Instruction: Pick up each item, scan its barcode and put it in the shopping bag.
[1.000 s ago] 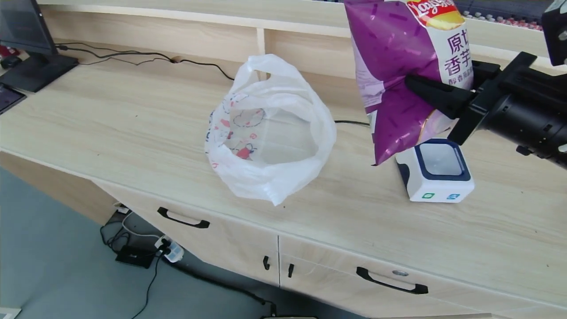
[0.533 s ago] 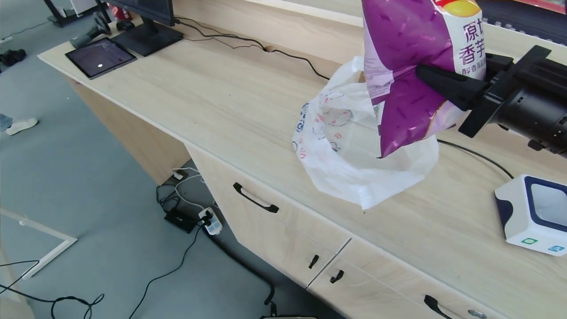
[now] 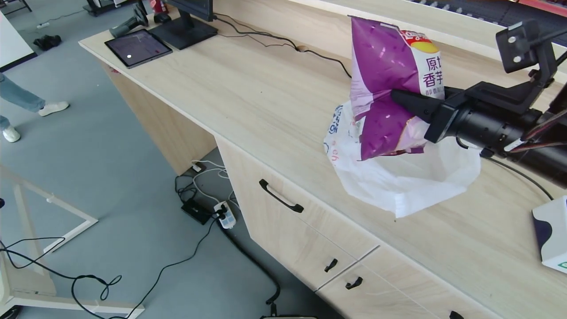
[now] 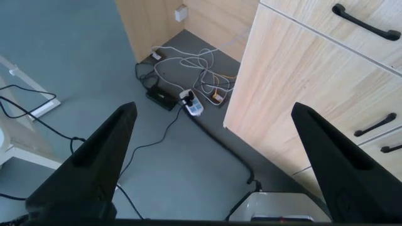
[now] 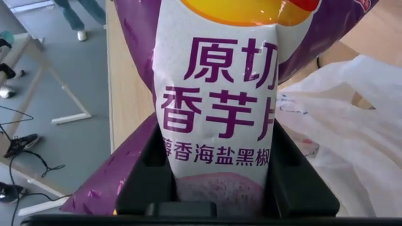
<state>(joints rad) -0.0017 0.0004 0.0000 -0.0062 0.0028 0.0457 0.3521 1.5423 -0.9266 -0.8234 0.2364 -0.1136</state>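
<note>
A long wooden counter (image 3: 266,88) with drawers along its front carries everything. Near its front edge sits the white shopping bag (image 3: 398,186), mouth open and slumped. The purple chip bag (image 3: 385,79) hangs upright over that mouth, its lower end overlapping the opening; whether it is already inside cannot be told. The right claw (image 3: 398,97) is clamped tight across the chip bag's middle, creasing the foil, and in the right wrist view its two black fingers (image 5: 151,163) press against either side of the pack. The left claw (image 4: 213,113) hangs low over the grey floor beside the cabinet, spread wide with nothing between its fingers. The white scanner (image 3: 551,232) stands on the counter well apart from the shopping bag. A tablet (image 3: 137,46) lies flat at the counter's far end. A power strip (image 3: 226,215) lies on the floor among cables.
</note>
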